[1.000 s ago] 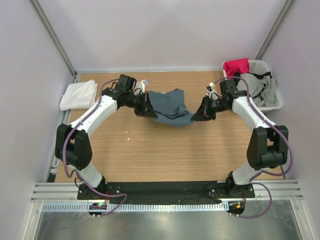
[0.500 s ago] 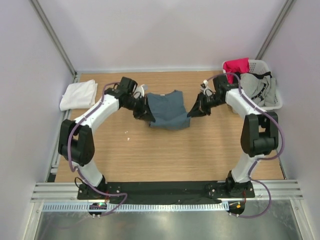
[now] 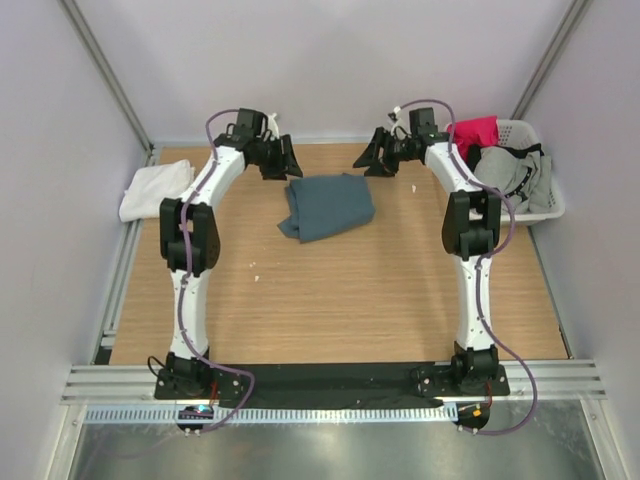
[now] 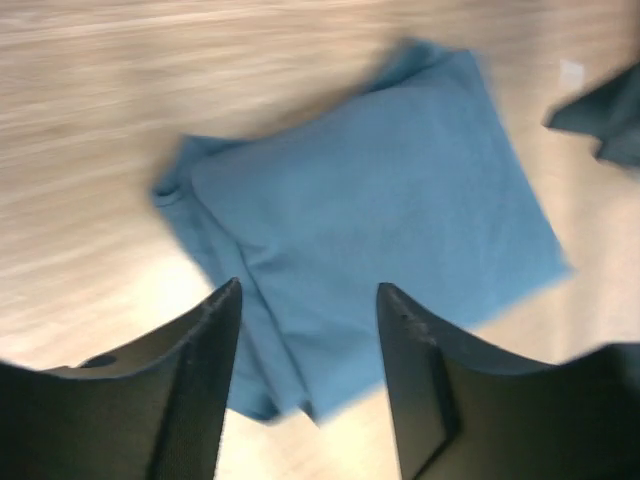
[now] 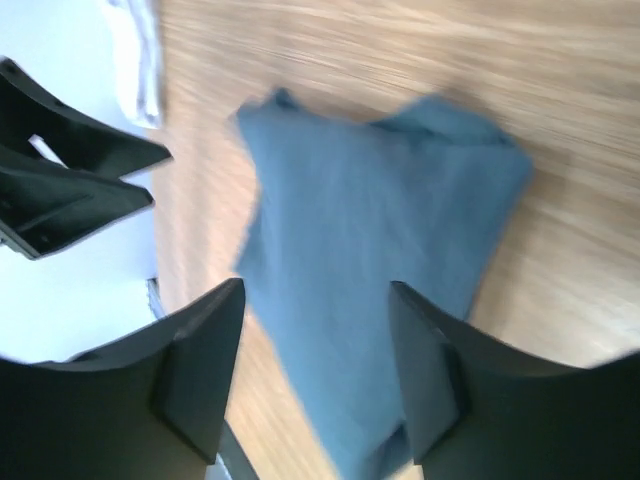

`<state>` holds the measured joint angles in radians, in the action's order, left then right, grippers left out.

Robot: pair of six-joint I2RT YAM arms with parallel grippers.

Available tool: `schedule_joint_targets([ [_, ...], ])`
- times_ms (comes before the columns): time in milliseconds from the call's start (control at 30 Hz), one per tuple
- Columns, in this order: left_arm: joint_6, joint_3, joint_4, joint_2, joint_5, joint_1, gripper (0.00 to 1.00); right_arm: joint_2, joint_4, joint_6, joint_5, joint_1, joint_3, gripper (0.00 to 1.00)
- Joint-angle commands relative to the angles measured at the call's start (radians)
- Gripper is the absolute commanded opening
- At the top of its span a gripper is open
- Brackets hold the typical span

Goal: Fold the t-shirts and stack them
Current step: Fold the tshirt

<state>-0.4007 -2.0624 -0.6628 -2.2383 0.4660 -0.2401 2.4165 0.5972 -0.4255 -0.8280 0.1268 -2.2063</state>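
The slate-blue t-shirt (image 3: pixel 327 205) lies folded into a rough square on the wooden table, free of both grippers; it also fills the left wrist view (image 4: pixel 370 230) and the right wrist view (image 5: pixel 370 260). My left gripper (image 3: pixel 283 160) hangs open above the table behind the shirt's left corner, nothing between its fingers (image 4: pixel 205 380). My right gripper (image 3: pixel 372 160) is open too, behind the shirt's right corner, with empty jaws. A folded white t-shirt (image 3: pixel 157 190) rests at the table's left edge.
A white laundry basket (image 3: pixel 548 205) at the back right holds red (image 3: pixel 472 132) and grey (image 3: pixel 510 170) garments. White walls and metal frame posts enclose the table on three sides. The left gripper shows in the right wrist view (image 5: pixel 70 200).
Both grippers let go of the slate-blue t-shirt, opened, and moved down and back toward the far wall. The shirt dropped flat as a folded square on the table.
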Motion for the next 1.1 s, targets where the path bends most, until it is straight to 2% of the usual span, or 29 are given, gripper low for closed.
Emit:
schedule_joint_targets([
  [0, 0.088, -0.103, 0.011, -0.014, -0.205, -0.013, 0.59, 0.000, -0.063, -0.015, 0.006, -0.007, -0.041, 0.67],
  [100, 0.086, -0.094, 0.005, 0.051, -0.254, -0.013, 0.64, -0.071, -0.042, 0.017, 0.003, -0.018, -0.029, 0.68],
  [300, 0.076, 0.059, -0.047, 0.179, -0.283, -0.013, 0.69, -0.178, -0.036, 0.022, -0.023, -0.041, 0.062, 0.68],
  [367, 0.077, 0.120, -0.081, 0.204, -0.268, -0.011, 0.74, -0.188, -0.071, -0.016, -0.086, -0.039, 0.080, 0.68],
  [533, 0.017, 0.225, -0.109, 0.241, -0.113, 0.019, 0.85, -0.174, -0.165, -0.171, -0.210, -0.015, 0.213, 0.67],
  [700, -0.053, 0.327, -0.058, 0.230, 0.032, 0.062, 0.83, -0.143, -0.188, -0.200, -0.260, 0.028, 0.302, 0.66],
  [1067, -0.158, 0.332, 0.025, 0.072, 0.105, 0.096, 0.82, -0.051, -0.200, -0.213, -0.238, 0.063, 0.319, 0.66],
])
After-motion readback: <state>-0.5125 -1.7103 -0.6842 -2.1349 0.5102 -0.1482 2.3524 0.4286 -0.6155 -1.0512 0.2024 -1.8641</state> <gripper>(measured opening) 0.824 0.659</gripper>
